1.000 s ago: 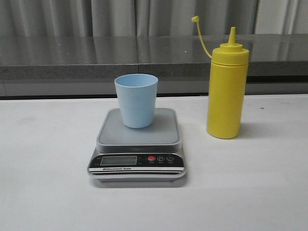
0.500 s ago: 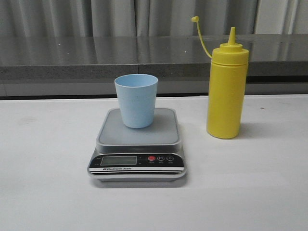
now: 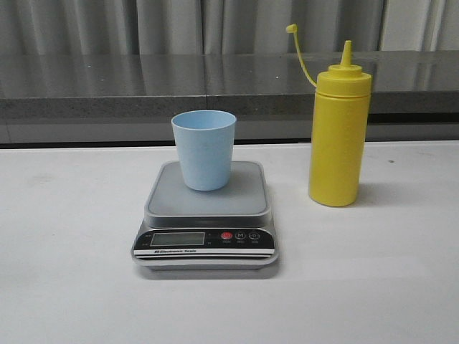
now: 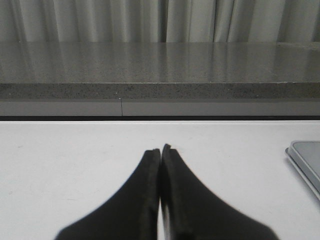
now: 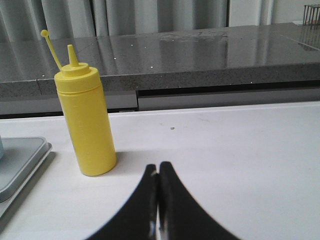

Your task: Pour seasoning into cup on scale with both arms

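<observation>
One cup [image 3: 204, 149], one scale [image 3: 206, 215], one bottle [image 3: 338, 129]

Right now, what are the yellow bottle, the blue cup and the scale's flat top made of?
The yellow squeeze bottle looks like soft, slightly glossy plastic: even colour, moulded cone nozzle, thin bendy cap tether. The pale blue cup seems matte plastic, plain and faintly speckled. The scale platform looks like smooth grey plastic or brushed metal; I can't tell which. Its front panel is shiny black.
</observation>
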`<state>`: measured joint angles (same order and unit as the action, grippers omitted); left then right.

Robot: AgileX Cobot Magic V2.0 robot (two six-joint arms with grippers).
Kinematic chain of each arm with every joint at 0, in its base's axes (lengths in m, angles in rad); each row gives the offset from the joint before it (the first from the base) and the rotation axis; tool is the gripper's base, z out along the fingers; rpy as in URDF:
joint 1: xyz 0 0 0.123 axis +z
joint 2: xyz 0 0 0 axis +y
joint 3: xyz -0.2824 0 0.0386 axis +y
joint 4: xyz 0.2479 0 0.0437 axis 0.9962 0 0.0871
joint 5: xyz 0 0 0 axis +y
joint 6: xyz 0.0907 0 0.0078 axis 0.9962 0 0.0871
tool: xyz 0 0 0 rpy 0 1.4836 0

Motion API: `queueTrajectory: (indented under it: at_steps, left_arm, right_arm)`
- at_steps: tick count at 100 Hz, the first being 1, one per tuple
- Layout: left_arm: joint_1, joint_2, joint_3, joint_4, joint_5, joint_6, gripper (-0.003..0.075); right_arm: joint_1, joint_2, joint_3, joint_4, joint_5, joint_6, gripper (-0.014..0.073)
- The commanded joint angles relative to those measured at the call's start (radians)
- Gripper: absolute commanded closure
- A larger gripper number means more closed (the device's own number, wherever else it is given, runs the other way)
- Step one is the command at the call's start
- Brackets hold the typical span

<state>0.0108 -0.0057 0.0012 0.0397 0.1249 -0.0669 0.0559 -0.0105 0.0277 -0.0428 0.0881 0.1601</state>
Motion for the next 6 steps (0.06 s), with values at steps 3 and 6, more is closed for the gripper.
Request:
queueTrajectory:
  at_steps: [3,6]
  left_arm:
    - [0.000,-0.031,0.040,-0.005,-0.087,-0.008,0.0741]
    - [0.000,-0.031,0.040,-0.005,-0.087,-0.008,0.0741]
  right_arm:
    - [-0.009,-0.019,-0.017,-0.012,-0.079,0.002,0.0662]
    - [-0.009,-0.019,-0.017,-0.012,-0.079,0.002,0.0662]
